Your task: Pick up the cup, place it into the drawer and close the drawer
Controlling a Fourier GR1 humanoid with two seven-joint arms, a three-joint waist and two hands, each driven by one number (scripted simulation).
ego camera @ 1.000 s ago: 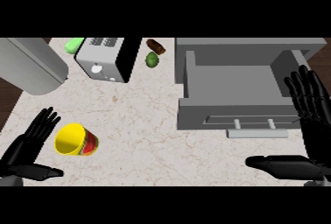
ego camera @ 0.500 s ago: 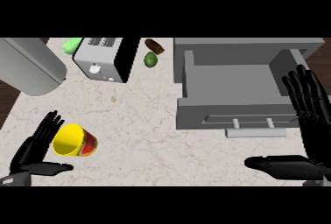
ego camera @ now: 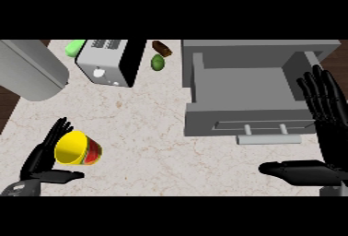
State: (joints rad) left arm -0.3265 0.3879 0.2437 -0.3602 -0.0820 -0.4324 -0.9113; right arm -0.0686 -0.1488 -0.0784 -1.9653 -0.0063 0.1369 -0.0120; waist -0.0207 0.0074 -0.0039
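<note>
A yellow cup (ego camera: pixel 76 148) with a red and green side stands upright on the marble counter at the lower left, its mouth facing up. My left hand (ego camera: pixel 43 159) stands right beside it on its left, fingers straight, thumb stretched out below the cup; it looks to touch the cup's rim but is not curled round it. The grey drawer (ego camera: pixel 248 92) is pulled open at the upper right, empty inside, with a handle (ego camera: pixel 267 138) on its front. My right hand (ego camera: pixel 327 115) rests open at the right edge, fingers up, thumb pointing left.
A toaster (ego camera: pixel 108 61) stands at the back, with a large grey pot (ego camera: pixel 31 69) to its left. A green fruit (ego camera: pixel 158 62) and a brown item (ego camera: pixel 162 47) lie behind the drawer's left corner. A green object (ego camera: pixel 73 47) sits behind the toaster.
My left hand has moved right and closed in on the cup's left side. The cup, the drawer and my right hand stay where they were.
</note>
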